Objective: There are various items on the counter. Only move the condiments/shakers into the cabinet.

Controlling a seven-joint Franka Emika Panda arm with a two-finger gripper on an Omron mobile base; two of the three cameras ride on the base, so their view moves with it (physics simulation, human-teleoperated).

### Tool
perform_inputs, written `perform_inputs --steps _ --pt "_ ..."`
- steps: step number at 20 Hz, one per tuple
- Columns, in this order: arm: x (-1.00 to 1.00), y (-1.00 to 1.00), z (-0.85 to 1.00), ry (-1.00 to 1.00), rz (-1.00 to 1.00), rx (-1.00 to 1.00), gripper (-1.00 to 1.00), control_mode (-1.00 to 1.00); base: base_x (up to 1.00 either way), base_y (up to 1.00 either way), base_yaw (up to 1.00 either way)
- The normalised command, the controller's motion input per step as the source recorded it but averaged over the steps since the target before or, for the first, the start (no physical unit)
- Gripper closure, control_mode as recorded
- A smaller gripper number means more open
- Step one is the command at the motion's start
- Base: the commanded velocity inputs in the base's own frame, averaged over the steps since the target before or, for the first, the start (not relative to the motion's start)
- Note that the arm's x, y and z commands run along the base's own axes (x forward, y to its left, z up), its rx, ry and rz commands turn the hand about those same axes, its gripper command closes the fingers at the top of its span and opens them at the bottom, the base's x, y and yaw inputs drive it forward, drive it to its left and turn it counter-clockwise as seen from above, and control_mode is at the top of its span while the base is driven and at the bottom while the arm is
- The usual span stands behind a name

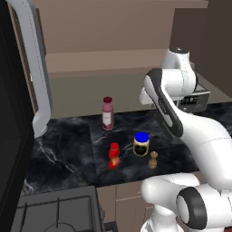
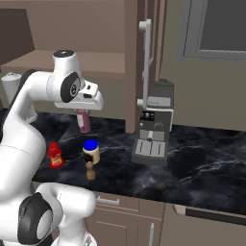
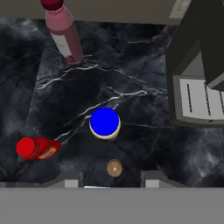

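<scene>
Nothing is stowed yet, by my reading; red squeeze bottle point(image 1: 113, 155), blue-lidded jar point(image 1: 142, 144) and wooden shaker point(image 1: 153, 159) all stand close together on the counter point(image 1: 68, 145), pink bottle point(image 1: 107, 113) behind them; cabinet point(image 1: 104, 41) above holds none; my jaws hang parted and empty over the shaker.

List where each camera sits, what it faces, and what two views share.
Left base view: behind the arm's left, facing the black marble counter; white arm at right.
Right base view: behind its right, facing the grey coffee machine; arm at left.
Hand view: above, looking down on the blue-lidded cream jar; finger tips at bottom.
Shared: jar, small red squeeze bottle, tiny brown wooden shaker, tall pink bottle.
</scene>
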Motion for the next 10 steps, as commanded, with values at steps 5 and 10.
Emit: perform_inputs --steps 5,10 --pt "-0.25 0.03 -0.02 -0.05 0.01 -0.01 -1.0 -1.0 0.0 0.0 0.0" --pt "-0.29 0.31 -0.14 -0.01 0.03 -0.09 -1.0 -1.0 0.0 0.0 0.0"
